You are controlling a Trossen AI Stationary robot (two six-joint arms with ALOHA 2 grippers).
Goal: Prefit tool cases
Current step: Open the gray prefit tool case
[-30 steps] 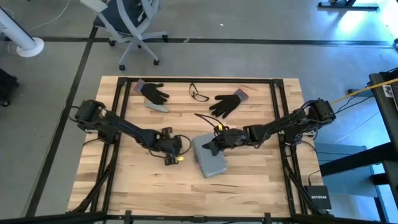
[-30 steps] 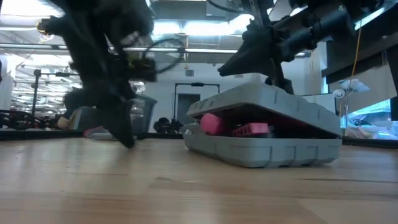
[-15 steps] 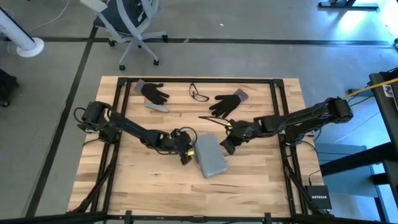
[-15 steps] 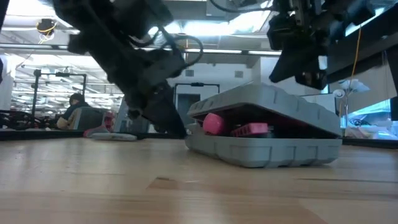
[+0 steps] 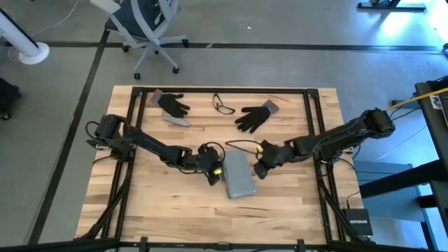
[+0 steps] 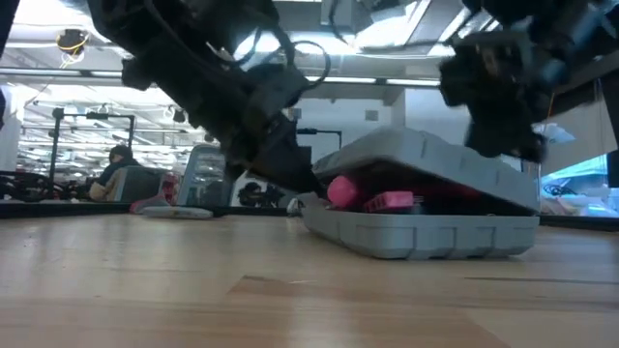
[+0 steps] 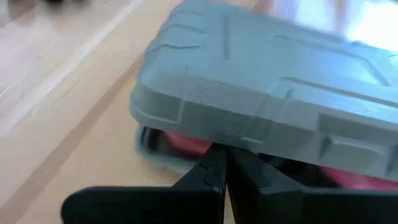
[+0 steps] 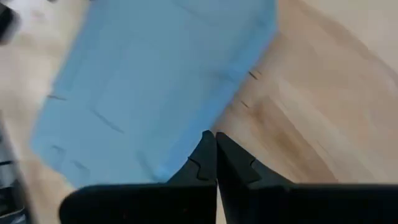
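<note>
A: Where is the tool case (image 5: 238, 174)?

B: Near the middle of the wooden table (image 5: 168, 210), lying flat, with its long side running roughly from the far edge toward the near edge. In the low view its lid (image 6: 426, 159) is not fully down; it sits propped at an angle over the bottom half, and red-handled tools (image 6: 372, 196) show in the gap.

A: And the left gripper (image 5: 214, 173)?

B: Low at the table, right at the case's left long edge. Its fingers are pressed together with nothing between them. From its own wrist camera the closed tips (image 7: 225, 163) point straight at the gap under the lid, just beside or touching it; I cannot tell which.

A: The right gripper (image 5: 259, 170)?

B: On the opposite side, close to the case's right long edge. Its fingers are also together and hold nothing. Its wrist camera shows the tips (image 8: 214, 152) over the case's edge where it meets bare wood.

A: So the case lies between both?

B: Yes, flanked by them.
</note>
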